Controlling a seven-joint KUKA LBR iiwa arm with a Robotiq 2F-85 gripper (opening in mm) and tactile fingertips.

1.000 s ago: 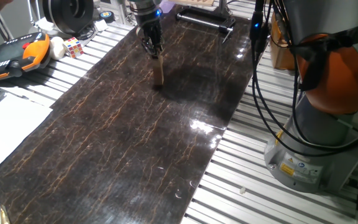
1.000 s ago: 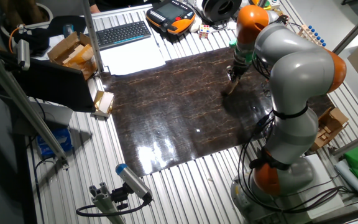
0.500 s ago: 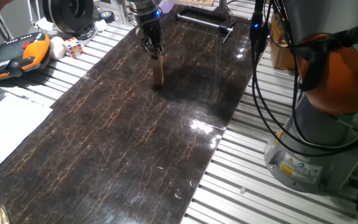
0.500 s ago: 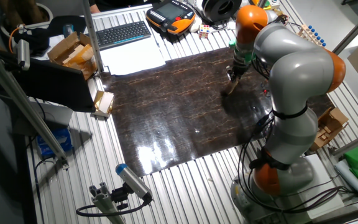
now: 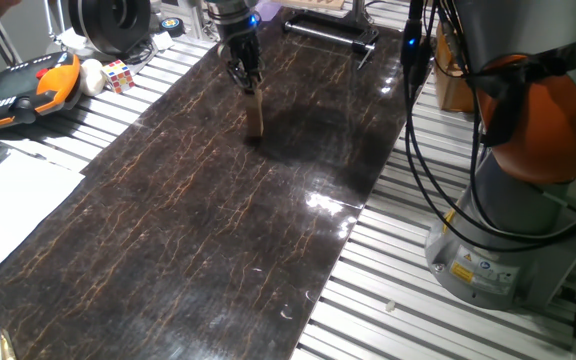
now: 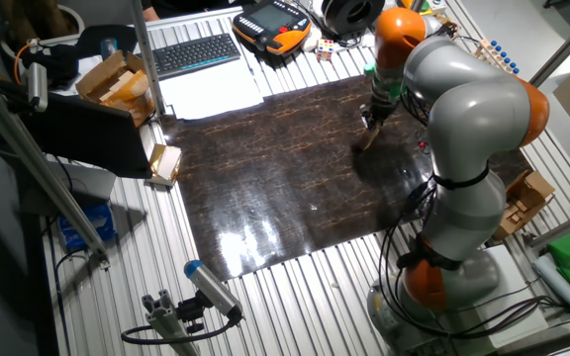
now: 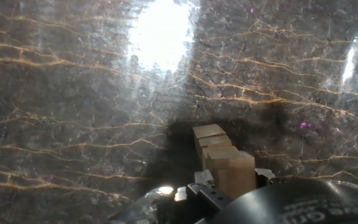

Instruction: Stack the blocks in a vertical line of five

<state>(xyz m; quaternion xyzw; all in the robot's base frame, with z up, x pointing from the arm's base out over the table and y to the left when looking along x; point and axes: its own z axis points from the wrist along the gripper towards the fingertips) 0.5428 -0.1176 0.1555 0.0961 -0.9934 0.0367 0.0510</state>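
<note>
Small light-tan wooden blocks (image 5: 255, 117), plain-faced and square-edged, piled one on another in a slim column on the dark mat (image 5: 218, 200), toward its far end in one fixed view. From the hand view, stepped tops of about four or five cubes (image 7: 224, 160) receding downward, slightly offset from each other, the nearest one largest. Exact count hard to tell from the fixed views, where the column reads as a thin tan sliver (image 6: 366, 139). Black gripper (image 5: 247, 82) pointing straight down right at the top of the column, fingers (image 7: 199, 182) on either side of the uppermost cube; whether clamped on it or just released cannot be told. Grey and orange arm (image 6: 463, 109) arched over from its round base (image 5: 488, 260) at the counter's edge, black cables (image 5: 423, 130) hanging alongside. Mat glossy, dark brown-black with thin golden veins like marble, bright glare patches on it. Counter (image 5: 408, 300) beneath of ribbed silver metal slats. Orange-and-black handheld pendant (image 5: 23, 90) and a multicoloured puzzle cube (image 5: 118, 75) well apart from the blocks.
</note>
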